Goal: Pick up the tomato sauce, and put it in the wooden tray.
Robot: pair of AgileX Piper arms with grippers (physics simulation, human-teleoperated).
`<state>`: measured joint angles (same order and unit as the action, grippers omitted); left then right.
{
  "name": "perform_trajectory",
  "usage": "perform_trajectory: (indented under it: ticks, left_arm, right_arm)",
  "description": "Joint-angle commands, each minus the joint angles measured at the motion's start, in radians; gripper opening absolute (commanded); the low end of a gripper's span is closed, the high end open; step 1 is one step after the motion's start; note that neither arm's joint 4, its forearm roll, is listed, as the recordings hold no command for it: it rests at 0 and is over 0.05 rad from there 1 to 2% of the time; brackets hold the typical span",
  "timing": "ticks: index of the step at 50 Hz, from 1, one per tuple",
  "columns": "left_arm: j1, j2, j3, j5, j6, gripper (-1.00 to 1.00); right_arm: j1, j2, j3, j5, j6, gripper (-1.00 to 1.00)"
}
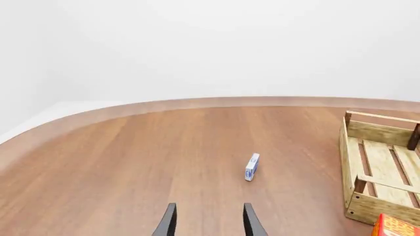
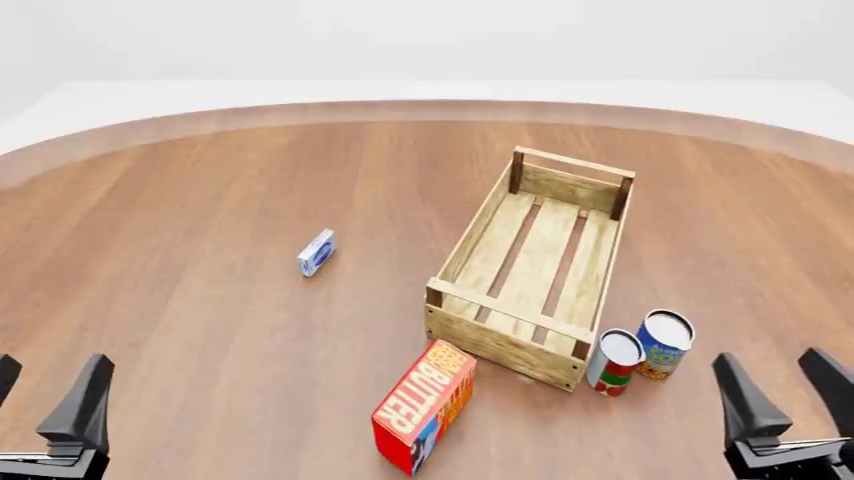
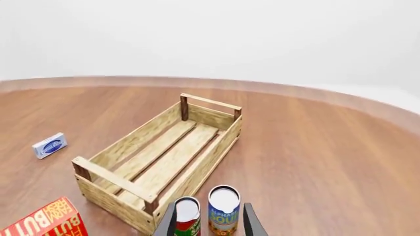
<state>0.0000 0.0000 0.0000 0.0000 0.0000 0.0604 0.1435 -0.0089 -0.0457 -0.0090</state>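
Note:
The tomato sauce can [image 2: 615,363] with its red, white and green label stands upright on the table, just off the near right corner of the wooden tray [image 2: 454,258]; it also shows in the right wrist view [image 3: 187,216]. The tray [image 3: 123,146] holds nothing. My right gripper [image 2: 787,385] is open and empty at the near right, apart from the can; in its wrist view [image 3: 208,220] the fingers frame both cans. My left gripper [image 2: 40,390] is open and empty at the near left, also seen in its wrist view [image 1: 208,221].
A blue-and-yellow can [image 2: 663,343] stands touching or nearly touching the tomato sauce on its right. A red-orange butter box [image 2: 424,405] stands in front of the tray. A small blue-and-white box [image 2: 316,252] lies left of the tray. The table's curved far edge [image 2: 400,108] runs behind.

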Motion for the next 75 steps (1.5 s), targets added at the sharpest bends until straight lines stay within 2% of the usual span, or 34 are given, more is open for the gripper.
perform_trajectory:
  ticks: [1,9,40,53,58,75]
  left_arm:
    - [0.000,0.000,0.000,0.000,0.000,1.00]
    - [0.000,0.000,0.000,0.000,0.000,1.00]
    - [0.000,0.000,0.000,0.000,0.000,1.00]
    - [0.000,0.000,0.000,0.000,0.000,1.00]
    - [0.000,0.000,0.000,0.000,0.000,1.00]
    - [0.000,0.000,0.000,0.000,0.000,1.00]
  right_arm:
    - [0.018,0.074,0.004,-0.045,-0.003,1.00]
    - [0.031,0.164,0.008,-0.104,-0.001,1.00]
    - [0.057,0.222,0.007,-0.105,-0.004,1.00]
    - [0.076,0.298,0.000,-0.134,-0.017,1.00]
    - [0.086,0.370,-0.001,-0.183,-0.018,1.00]
    - [0.097,0.504,-0.019,-0.246,-0.033,1.00]
